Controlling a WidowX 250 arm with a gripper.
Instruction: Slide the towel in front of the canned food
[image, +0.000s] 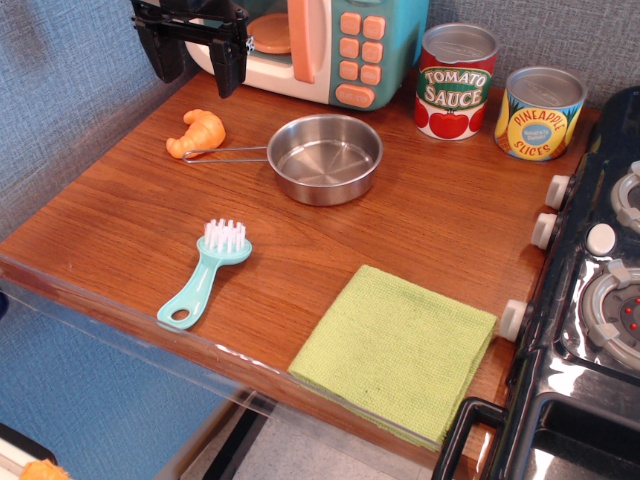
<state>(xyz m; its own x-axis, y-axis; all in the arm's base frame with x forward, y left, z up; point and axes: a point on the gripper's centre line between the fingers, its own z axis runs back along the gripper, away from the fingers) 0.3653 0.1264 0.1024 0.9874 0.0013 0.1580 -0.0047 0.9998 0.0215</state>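
The light-green towel (395, 350) lies flat at the front right corner of the wooden counter (130, 210), its edge near the toy stove. The canned food stands at the back right: a taller red Tomato Sauce tin (455, 82) and a shorter yellow Pineapple Slices tin (540, 112). My black gripper (196, 60) hangs open and empty at the back left, above the counter, far from the towel.
A steel pan (325, 158) with a long handle sits mid-counter behind the towel and left of the tins. A toy croissant (197, 133) lies by its handle. A teal brush (205, 275) lies front left. A toy microwave (330, 45) stands at the back. A black stove (590, 300) borders the right.
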